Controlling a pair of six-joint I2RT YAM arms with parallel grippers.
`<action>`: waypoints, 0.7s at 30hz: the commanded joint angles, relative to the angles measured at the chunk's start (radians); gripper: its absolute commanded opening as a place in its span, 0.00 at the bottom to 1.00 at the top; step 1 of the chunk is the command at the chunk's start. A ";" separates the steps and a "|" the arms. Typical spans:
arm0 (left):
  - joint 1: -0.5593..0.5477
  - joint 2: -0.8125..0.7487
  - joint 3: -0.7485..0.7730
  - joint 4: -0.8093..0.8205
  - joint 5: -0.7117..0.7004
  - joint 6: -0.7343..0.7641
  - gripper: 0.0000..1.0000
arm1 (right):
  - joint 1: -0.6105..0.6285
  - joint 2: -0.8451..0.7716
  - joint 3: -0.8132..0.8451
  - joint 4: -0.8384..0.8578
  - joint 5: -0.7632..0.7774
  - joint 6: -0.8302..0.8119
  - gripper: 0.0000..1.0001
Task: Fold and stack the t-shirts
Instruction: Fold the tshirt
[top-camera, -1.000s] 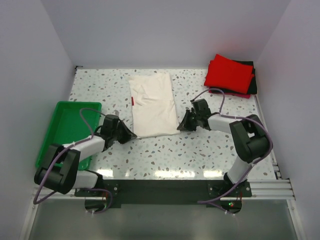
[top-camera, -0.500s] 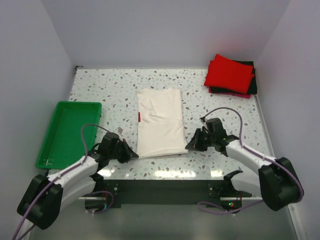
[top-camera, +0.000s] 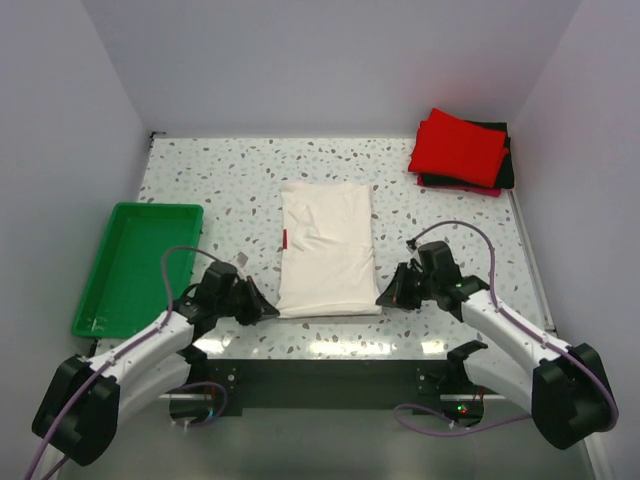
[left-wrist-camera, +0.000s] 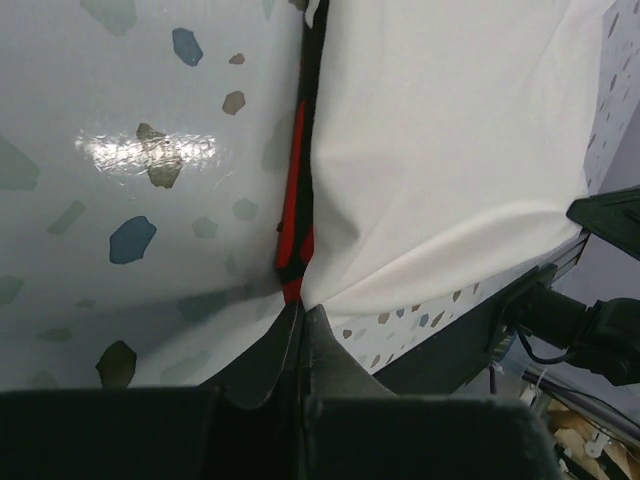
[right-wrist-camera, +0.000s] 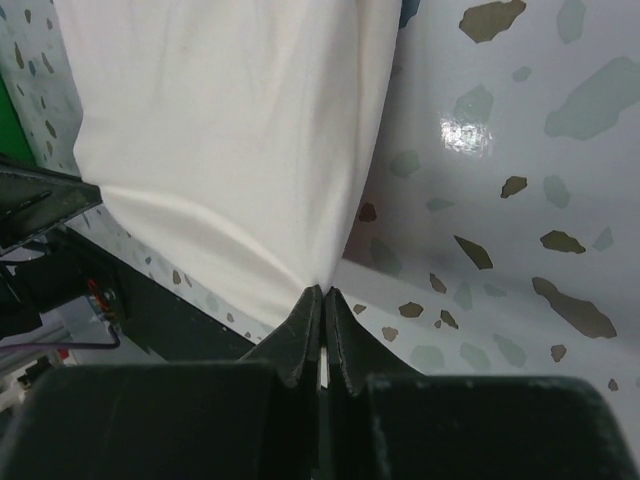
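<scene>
The cream-white t-shirt (top-camera: 326, 247) lies folded into a long strip in the middle of the table, its near end close to the front edge. My left gripper (top-camera: 264, 312) is shut on its near left corner, where the red edge stripe (left-wrist-camera: 296, 210) shows in the left wrist view. My right gripper (top-camera: 386, 296) is shut on its near right corner; the cloth (right-wrist-camera: 230, 140) pulls taut from the closed jaws. A folded red t-shirt (top-camera: 458, 147) lies on a folded black one (top-camera: 504, 160) at the back right.
A green plastic tray (top-camera: 135, 264) stands at the left edge. The speckled table (top-camera: 440, 220) ends at a dark front rail (top-camera: 320, 368) just in front of the grippers. Grey walls close in the back and both sides.
Both grippers have pulled the cream-white t-shirt toward the front edge and slightly right. The arms have drawn back and stretched low along the front of the table.
</scene>
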 joint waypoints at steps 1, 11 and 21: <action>0.002 -0.051 0.092 -0.121 -0.049 0.039 0.00 | -0.010 -0.028 0.042 -0.075 0.052 -0.028 0.00; 0.000 -0.223 0.226 -0.367 -0.079 0.031 0.00 | -0.010 -0.189 0.069 -0.243 0.058 -0.059 0.00; 0.000 -0.144 0.402 -0.372 -0.131 0.092 0.00 | -0.010 -0.193 0.160 -0.283 0.091 -0.066 0.00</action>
